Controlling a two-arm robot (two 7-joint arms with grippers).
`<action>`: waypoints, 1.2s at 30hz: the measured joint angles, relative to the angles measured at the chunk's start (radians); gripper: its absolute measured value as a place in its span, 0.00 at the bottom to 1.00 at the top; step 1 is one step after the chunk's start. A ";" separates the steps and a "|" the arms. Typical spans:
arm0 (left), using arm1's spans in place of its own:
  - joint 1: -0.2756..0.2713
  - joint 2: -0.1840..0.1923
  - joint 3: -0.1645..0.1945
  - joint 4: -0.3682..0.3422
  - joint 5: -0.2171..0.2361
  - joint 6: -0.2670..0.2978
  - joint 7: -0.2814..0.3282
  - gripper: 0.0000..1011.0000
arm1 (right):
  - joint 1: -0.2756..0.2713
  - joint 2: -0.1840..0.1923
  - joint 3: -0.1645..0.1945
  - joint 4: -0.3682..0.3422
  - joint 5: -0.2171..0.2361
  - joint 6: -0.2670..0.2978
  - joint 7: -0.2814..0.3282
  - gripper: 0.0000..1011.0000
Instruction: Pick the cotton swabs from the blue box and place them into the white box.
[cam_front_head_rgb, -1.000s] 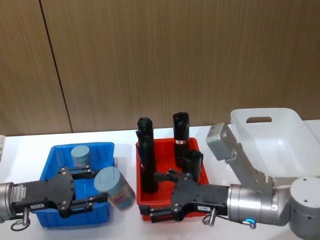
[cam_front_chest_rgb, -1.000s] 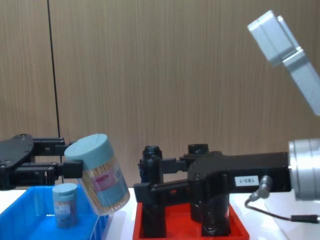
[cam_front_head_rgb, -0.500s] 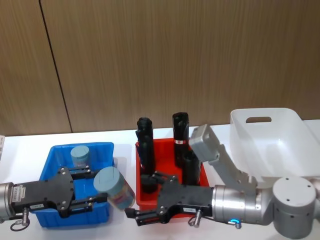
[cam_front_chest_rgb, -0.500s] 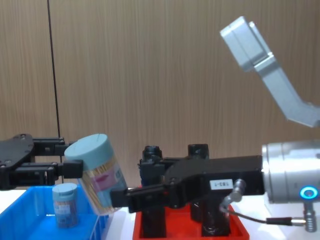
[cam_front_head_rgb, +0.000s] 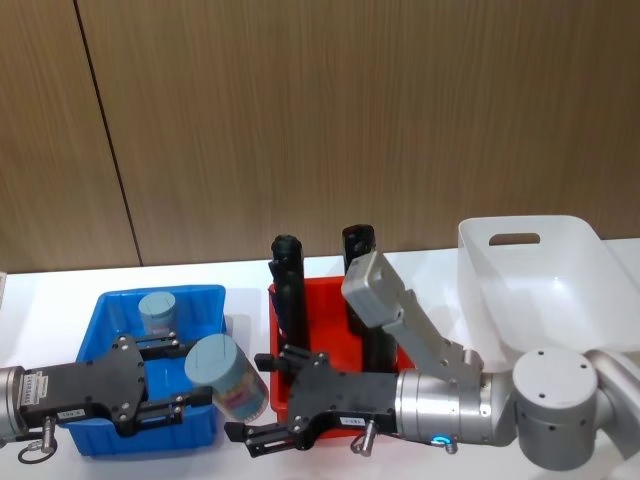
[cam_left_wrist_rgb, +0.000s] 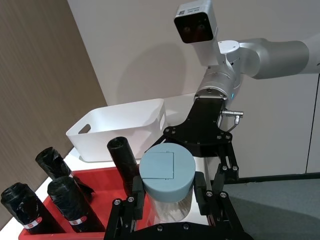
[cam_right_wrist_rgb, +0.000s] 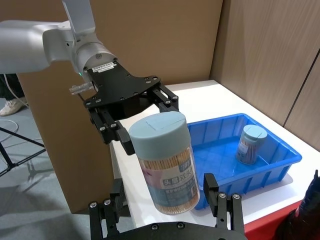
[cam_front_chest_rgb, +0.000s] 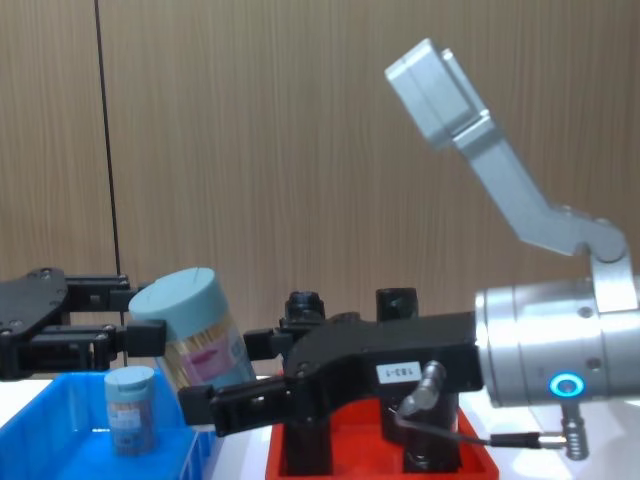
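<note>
Your left tool (cam_front_head_rgb: 192, 375) is holding the small clear cylindrical jar of cotton swabs with the pale grey-blue lid (cam_front_head_rgb: 236, 385), clamped on it up near the lid. The jar is hanging tilted in the air at the near right corner of the bright blue slotted plastic box (cam_front_head_rgb: 205, 292). Your right tool (cam_front_head_rgb: 250, 398) is sitting spread wide with a finger on either side of the jar, gripping nothing. A second jar of the same kind (cam_front_head_rgb: 158, 312) is standing at the far end of the blue box, and the plain white plastic box (cam_front_head_rgb: 575, 250) is waiting empty at the far right. This looks like a hand-over, and the danger is in the timing: if you are opening the left tool before the right one is squeezing firmly, the jar is likely falling onto the white bench (cam_front_head_rgb: 50, 300). The tilt is working against you too, since the smooth wall may be slipping between the closing fingers. The two tools are crowding each other, so watch for a clash. The right arm is lying over the red plastic tray (cam_front_head_rgb: 325, 300), so a careless swing toward the white box risks toppling the tall black rolls (cam_front_head_rgb: 288, 290).
</note>
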 joint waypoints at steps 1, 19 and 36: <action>0.000 0.000 0.000 0.000 0.000 0.000 0.000 0.60 | 0.002 -0.002 -0.002 0.002 -0.003 0.000 -0.001 0.99; 0.000 0.000 0.000 0.000 0.000 0.000 0.000 0.60 | 0.045 -0.035 -0.024 0.061 -0.036 -0.008 -0.038 0.99; 0.000 0.000 0.000 0.000 0.000 0.000 0.002 0.60 | 0.056 -0.039 -0.036 0.073 -0.040 -0.010 -0.050 0.76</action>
